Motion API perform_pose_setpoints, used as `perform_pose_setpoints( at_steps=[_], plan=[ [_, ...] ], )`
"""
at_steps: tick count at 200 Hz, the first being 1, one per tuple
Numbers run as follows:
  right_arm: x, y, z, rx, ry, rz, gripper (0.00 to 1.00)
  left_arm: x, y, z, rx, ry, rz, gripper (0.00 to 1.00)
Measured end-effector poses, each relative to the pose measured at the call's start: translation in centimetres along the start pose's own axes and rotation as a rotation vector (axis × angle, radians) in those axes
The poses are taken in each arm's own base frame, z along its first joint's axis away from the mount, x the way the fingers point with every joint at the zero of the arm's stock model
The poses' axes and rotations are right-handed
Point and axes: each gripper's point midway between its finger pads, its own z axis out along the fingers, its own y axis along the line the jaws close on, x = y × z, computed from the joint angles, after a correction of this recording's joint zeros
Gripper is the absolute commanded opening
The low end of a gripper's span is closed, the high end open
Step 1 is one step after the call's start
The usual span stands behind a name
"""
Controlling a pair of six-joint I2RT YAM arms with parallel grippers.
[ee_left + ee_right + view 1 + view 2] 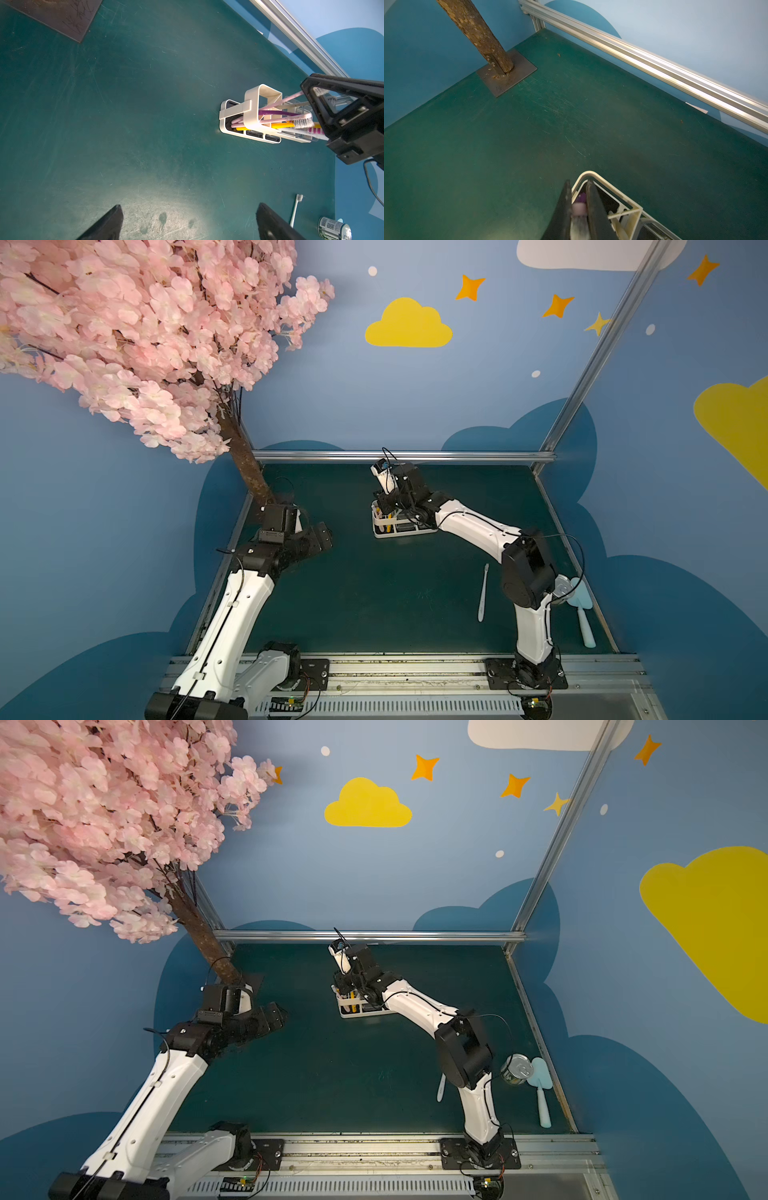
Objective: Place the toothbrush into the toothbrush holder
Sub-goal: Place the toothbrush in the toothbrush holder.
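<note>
Silver aluminium base rail (415,668), near edge: carries both arms. Left gripper (187,224): jaws wide, empty, left side, well apart from the work. Right gripper (578,185): clamped on pale pink toothbrush (579,208) at its bristled head, over white wire-frame toothbrush holder (399,534), far centre. Recommended handling: seat the handle fully, part jaws slowly, withdraw straight up to avoid tipping it.
</note>
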Motion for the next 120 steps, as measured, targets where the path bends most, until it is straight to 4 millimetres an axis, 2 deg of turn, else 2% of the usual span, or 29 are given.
perform_pose_setpoints(
  at_steps=[49, 120],
  plan=[
    [0.01, 0.27, 0.01, -0.016, 0.0, 0.011, 0.31, -0.03, 0.04, -0.01, 0.0, -0.001, -0.003, 1.0],
    [-0.38, 0.41, -0.32, -0.022, -0.008, 0.02, 0.48, -0.1, 0.13, -0.02, -0.002, -0.002, -0.007, 1.0]
  ],
)
